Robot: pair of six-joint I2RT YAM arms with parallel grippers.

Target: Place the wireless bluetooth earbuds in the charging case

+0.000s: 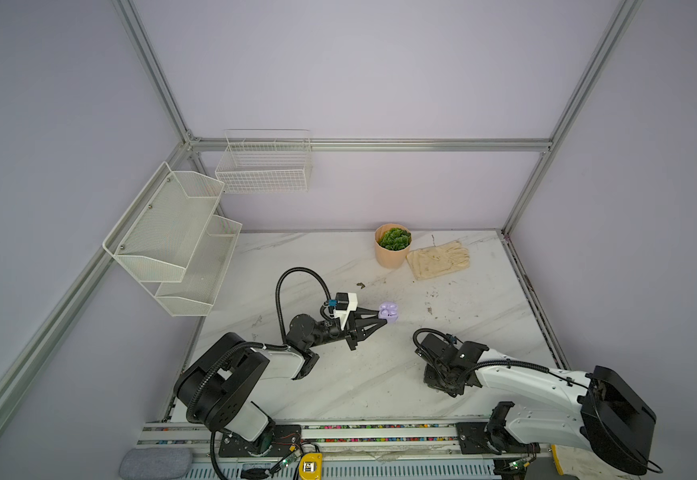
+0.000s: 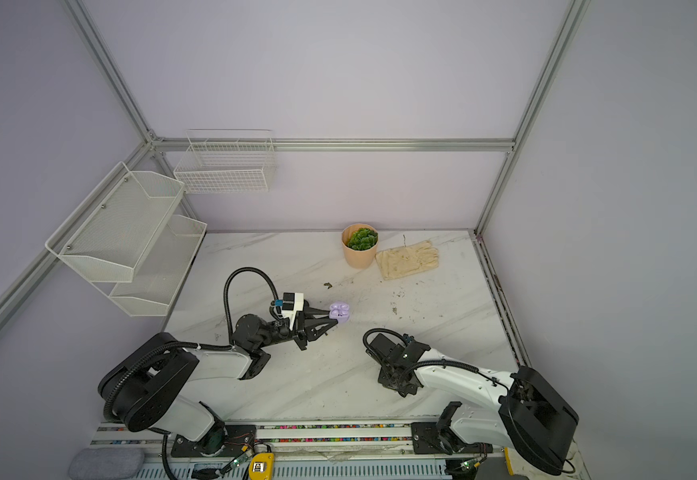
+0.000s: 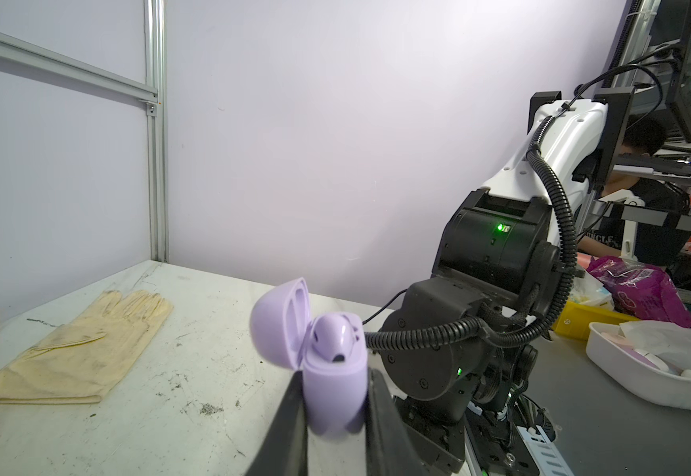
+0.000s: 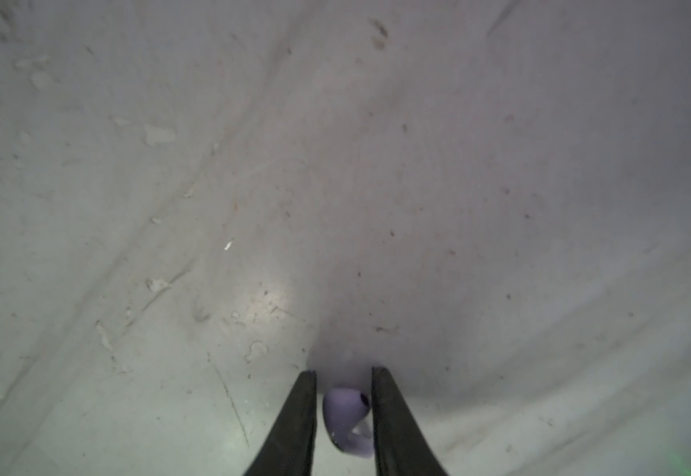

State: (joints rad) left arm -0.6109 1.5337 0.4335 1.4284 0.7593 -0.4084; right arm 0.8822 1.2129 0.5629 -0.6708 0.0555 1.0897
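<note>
Lilac-walled frame enclosure around a marble-patterned tabletop [image 1: 338,386], scuffed and speckled with debris. Back of table, near the middle: potted succulent [image 1: 393,245] just beside cream glove [image 1: 438,259], both well apart from the work area.

Left gripper [image 1: 383,320] reaching to mid-table, fingers clamped on either side of lilac charging case [image 1: 389,311]. Lid [image 3: 277,325] hinged open and tilted back. Case held well clear of the table.

Right gripper [image 4: 343,371] at near right, pointed straight down at the table, hidden under its own wrist in both top views. Well apart from the case.

Progress: seated earbud [image 3: 333,334], lilac, already in the case, head standing proud of its socket in the left wrist view. Second socket hidden behind it; judged empty.

Loose earbud [image 4: 345,420], also lilac, lying between the right fingers [image 4: 393,428], down close to the tabletop. Fingers narrow, flanking it: touching or nearly so on one side, thin sliver of gap on the other. Cannot tell if gripped yet; judged mid-pickup.

Left to do, by estimate: secure grip, lift, carry left and farther back to the case, line stem up with the free socket, press home. Lid closure possibly after.
</note>
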